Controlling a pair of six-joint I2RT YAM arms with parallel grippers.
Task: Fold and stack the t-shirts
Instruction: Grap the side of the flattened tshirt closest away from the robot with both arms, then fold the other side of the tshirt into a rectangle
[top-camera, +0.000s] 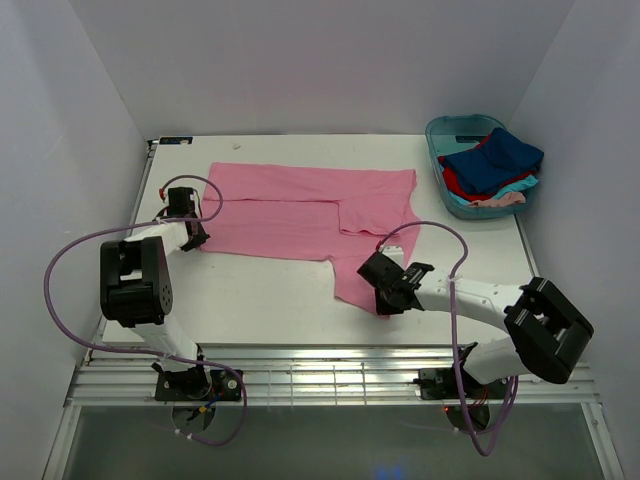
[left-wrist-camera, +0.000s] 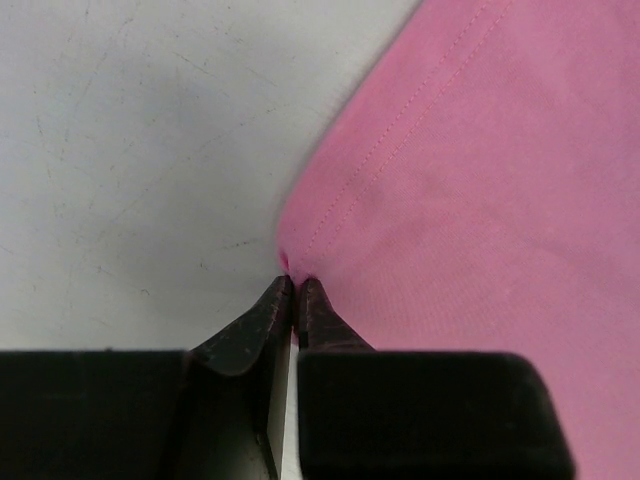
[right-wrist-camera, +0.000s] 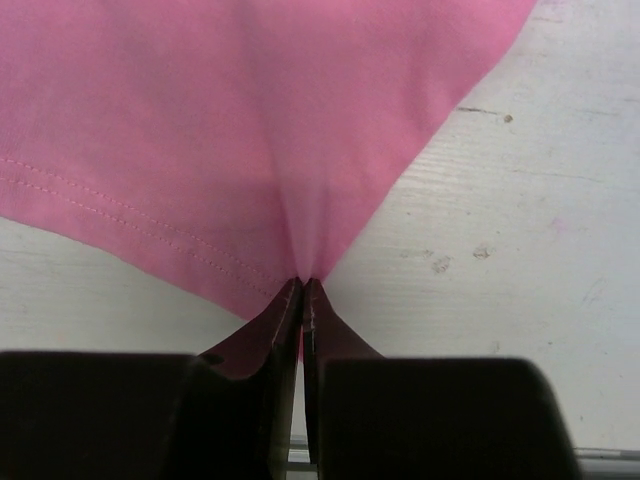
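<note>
A pink t-shirt lies partly folded across the middle of the white table. My left gripper is shut on its near left corner; the left wrist view shows the pink cloth pinched at the fingertips. My right gripper is shut on the near right corner, which hangs toward the front; the right wrist view shows the cloth gathered into the tips. Dark blue, red, turquoise and pale pink shirts lie heaped at the back right.
The heaped shirts sit in a teal plastic tub at the table's back right corner. The table is bare between the arms. A slatted metal rail runs along the near edge. Purple cables loop beside each arm.
</note>
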